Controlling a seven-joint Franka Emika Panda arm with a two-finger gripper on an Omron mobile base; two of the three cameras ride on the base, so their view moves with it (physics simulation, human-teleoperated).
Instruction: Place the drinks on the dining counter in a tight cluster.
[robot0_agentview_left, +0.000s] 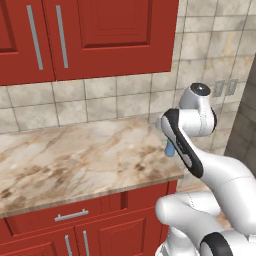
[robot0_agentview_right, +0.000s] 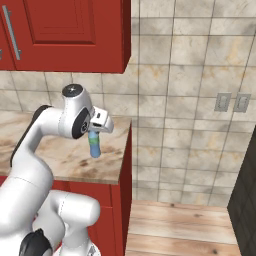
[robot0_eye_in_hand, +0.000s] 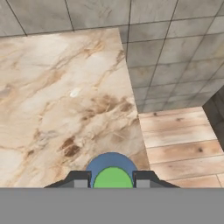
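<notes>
One of the drinks, a slim blue-clear water bottle (robot0_agentview_right: 94, 146) with a green band, hangs upright in my gripper (robot0_agentview_right: 93, 135), which is shut on its upper part. It is held a little above the right end of a marbled kitchen counter (robot0_agentview_right: 65, 160). In the left base view the bottle's (robot0_agentview_left: 170, 149) blue lower end peeks out beside my forearm. The hand view looks straight down on the bottle (robot0_eye_in_hand: 111, 168), with its green middle between the two dark fingertips (robot0_eye_in_hand: 80, 179). The dining counter is out of view.
The marbled counter (robot0_agentview_left: 75, 155) runs along a tiled backsplash under red wall cabinets (robot0_agentview_left: 100, 35), with red drawers below. Past its right end lie a wooden floor (robot0_agentview_right: 175, 225), two wall outlets (robot0_agentview_right: 232, 102) and a dark tiled wall (robot0_agentview_right: 245, 200).
</notes>
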